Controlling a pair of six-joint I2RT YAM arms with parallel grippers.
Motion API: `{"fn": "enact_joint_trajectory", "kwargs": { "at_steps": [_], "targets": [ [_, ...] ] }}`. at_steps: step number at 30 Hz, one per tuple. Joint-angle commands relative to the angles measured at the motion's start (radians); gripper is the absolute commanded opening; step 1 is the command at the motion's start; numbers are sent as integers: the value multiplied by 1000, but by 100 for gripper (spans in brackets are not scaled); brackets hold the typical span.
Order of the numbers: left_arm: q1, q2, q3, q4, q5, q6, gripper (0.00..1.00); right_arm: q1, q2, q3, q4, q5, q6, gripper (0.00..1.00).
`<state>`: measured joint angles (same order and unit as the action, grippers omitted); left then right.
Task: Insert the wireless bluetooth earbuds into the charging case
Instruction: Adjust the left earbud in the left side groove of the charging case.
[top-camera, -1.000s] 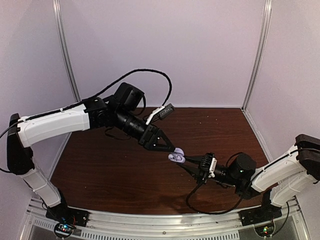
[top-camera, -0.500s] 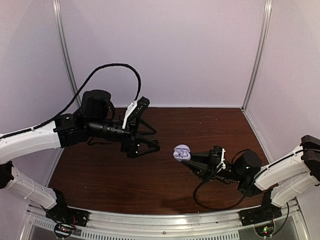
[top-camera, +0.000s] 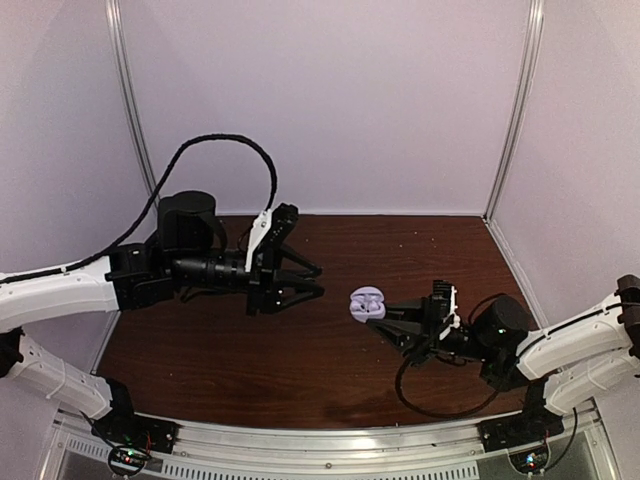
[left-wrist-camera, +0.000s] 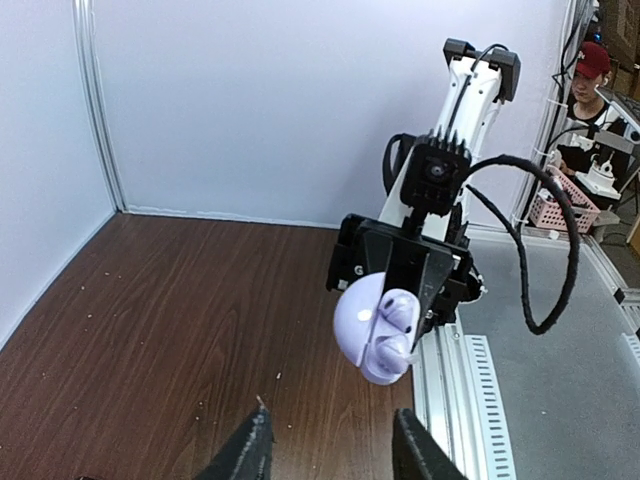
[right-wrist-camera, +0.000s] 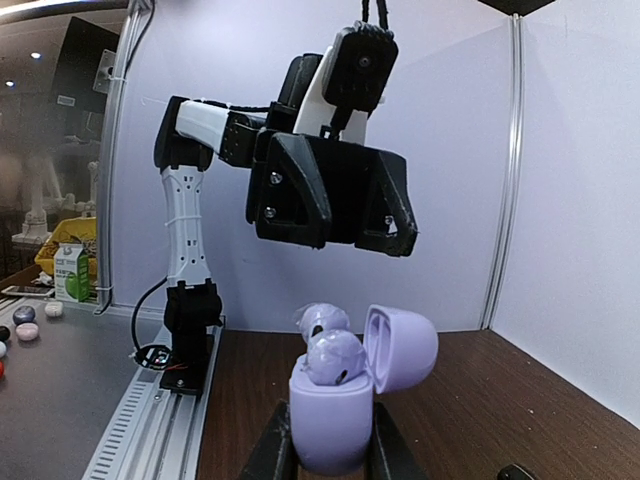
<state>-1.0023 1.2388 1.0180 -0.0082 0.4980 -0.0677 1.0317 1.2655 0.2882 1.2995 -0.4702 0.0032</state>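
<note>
My right gripper (top-camera: 378, 316) is shut on the lavender charging case (top-camera: 366, 303) and holds it above the table; it also shows in the right wrist view (right-wrist-camera: 332, 425) and the left wrist view (left-wrist-camera: 377, 322). The case's lid (right-wrist-camera: 400, 348) stands open. Two lavender earbuds (right-wrist-camera: 332, 354) sit in its base, one behind the other. My left gripper (top-camera: 318, 289) is open and empty, a short way left of the case, its fingertips (left-wrist-camera: 255, 445) pointing at it.
The dark wooden table (top-camera: 250, 350) lies below both arms. A small dark object (right-wrist-camera: 512, 472) shows at the lower right of the right wrist view. White walls enclose the table on three sides.
My left gripper has closed partway and drawn back to the left. My right gripper has lifted the case slightly up and to the right.
</note>
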Motion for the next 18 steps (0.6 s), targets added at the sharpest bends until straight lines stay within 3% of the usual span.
{"fn": "enact_joint_trajectory", "kwargs": {
  "at_steps": [1,18],
  "targets": [
    [-15,9,0,34,-22,16,38,-4,-22,21,-39,132,9,0],
    [-47,147,106,37,-1,-25,23,0,-21,45,-98,176,-72,0]
  ]
}}
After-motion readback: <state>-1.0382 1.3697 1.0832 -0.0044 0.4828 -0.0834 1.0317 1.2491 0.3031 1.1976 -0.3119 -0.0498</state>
